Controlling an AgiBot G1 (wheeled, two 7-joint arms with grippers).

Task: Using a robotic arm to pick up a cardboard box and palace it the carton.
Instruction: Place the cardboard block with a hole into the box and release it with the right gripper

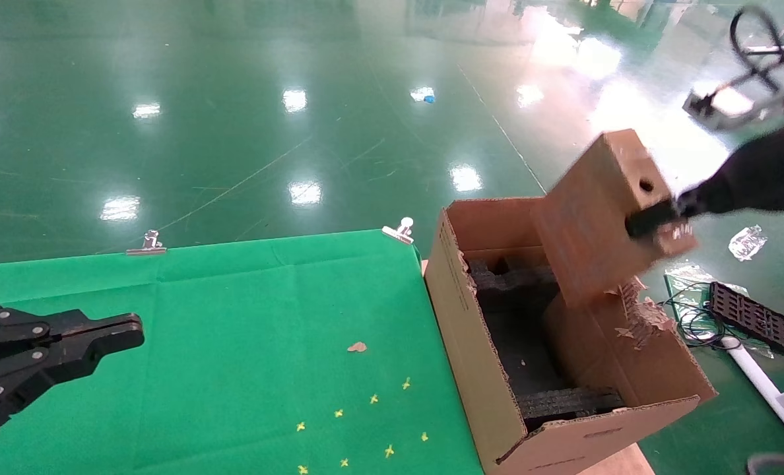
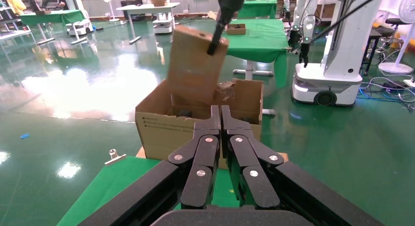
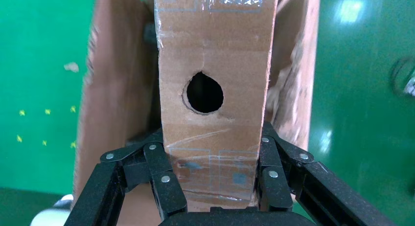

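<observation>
Gripping cardboard box (image 3: 214,89) above carton (image 1: 471,343), right tool (image 3: 215,187)

head view looks down; both wrist views share the carton (image 1: 471,343).

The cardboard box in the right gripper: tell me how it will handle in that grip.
The cardboard box looks stiff: its faces stay flat between the right gripper fingers. Glossy tape under the pads may let it slip. Held tilted above the carton from one end, it is probably light.

Robot lab hall: glossy green floor (image 2: 98,89), cloth-covered tables (image 2: 259,37), wheeled robot bases (image 2: 325,84)
</observation>
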